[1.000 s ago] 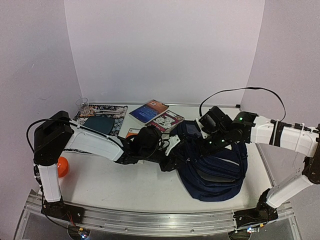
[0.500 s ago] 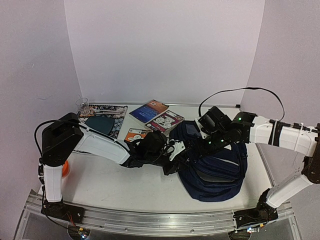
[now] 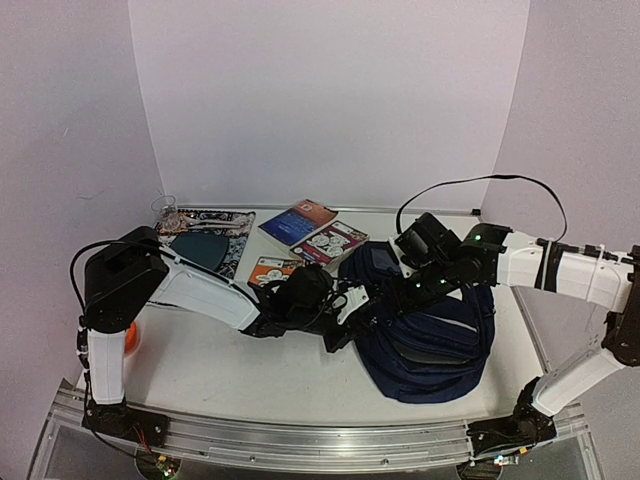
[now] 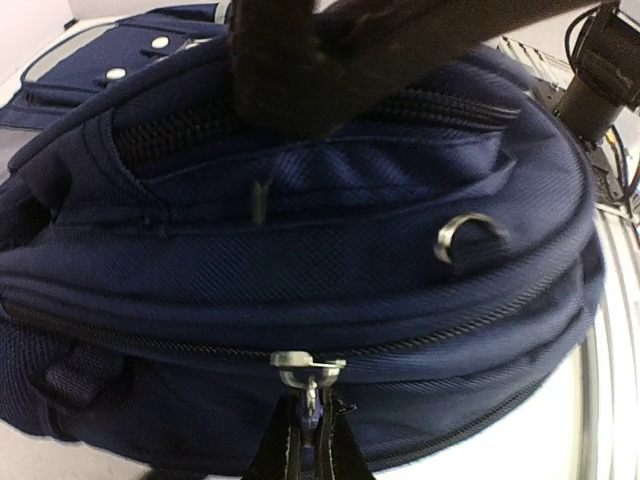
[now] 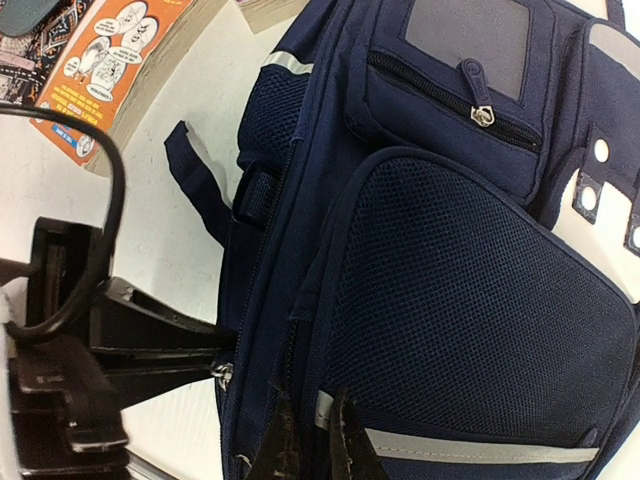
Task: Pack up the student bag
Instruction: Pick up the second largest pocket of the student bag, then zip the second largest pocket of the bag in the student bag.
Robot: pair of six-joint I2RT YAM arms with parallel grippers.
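White table (image 3: pixel 250 375), lilac walls. On it the student bag (image 3: pixel 430 345) lies on the right half, nearer the right edge than the left, front pockets up.

Chg in last sec: left arm has leaned in a bit toward the bag's left side. The left gripper (image 4: pixel 312 440), part-open a sec ago, has now pinched shut on the zipper pull (image 4: pixel 311 392) hanging under the silver slider (image 4: pixel 308 360). Zip looks fully closed along the visible run, no gap yet.

Right gripper (image 5: pixel 312 440) hasn't moved. Fingers are close together on bag fabric by the grey stripe (image 5: pixel 470 447) below the mesh pocket, and it looks to be anchoring the bag.

Nothing else shifted, and all of it is outside the bag:
- books (image 3: pixel 300 222) near the far edge
- orange booklet (image 3: pixel 268 270) just left of the bag
- patterned mat (image 3: pixel 215 220) toward the far-left corner

My read: grasp phase done. Next is dragging the slider along its track w/ the right arm bracing the bag. Packing proper not started.

Risk: pull tab is small and the grip is thin, so it could slip if the pull dir drifts off the track line.
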